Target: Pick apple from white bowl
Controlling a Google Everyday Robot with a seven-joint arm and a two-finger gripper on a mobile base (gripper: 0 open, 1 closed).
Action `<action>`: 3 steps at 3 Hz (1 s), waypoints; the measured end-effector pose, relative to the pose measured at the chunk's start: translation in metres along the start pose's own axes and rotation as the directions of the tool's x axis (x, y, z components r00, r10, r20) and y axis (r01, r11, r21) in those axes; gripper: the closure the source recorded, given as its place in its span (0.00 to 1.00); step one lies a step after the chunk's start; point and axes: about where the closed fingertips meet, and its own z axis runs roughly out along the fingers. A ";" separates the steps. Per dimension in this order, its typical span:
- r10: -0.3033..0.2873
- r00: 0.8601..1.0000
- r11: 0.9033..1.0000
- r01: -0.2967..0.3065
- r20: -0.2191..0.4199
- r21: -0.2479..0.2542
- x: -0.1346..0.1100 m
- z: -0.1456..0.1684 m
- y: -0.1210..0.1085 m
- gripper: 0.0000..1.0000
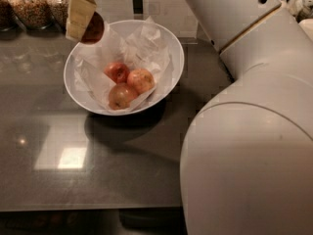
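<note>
The white bowl [172, 48] stands on the dark counter, lined with crumpled white paper. Three red and yellow apples lie in it. My gripper [84, 19] is at the upper left, above the bowl's far left rim. It is shut on a fourth apple [93, 28], dark red, held clear of the bowl. One tan finger [78, 14] covers the apple's left side. My white arm fills the right side of the view.
Glass jars of grains [28, 5] stand at the back left of the grey counter [98, 165]. The counter's front edge runs along the bottom. White items [301, 1] sit at the far right back.
</note>
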 end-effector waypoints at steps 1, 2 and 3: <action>0.010 0.999 0.999 -0.012 0.031 0.048 0.003 -0.011 0.004 1.00; 0.080 0.997 0.992 -0.082 0.021 0.098 0.015 -0.027 0.036 1.00; 0.080 0.997 0.992 -0.082 0.021 0.098 0.015 -0.027 0.036 1.00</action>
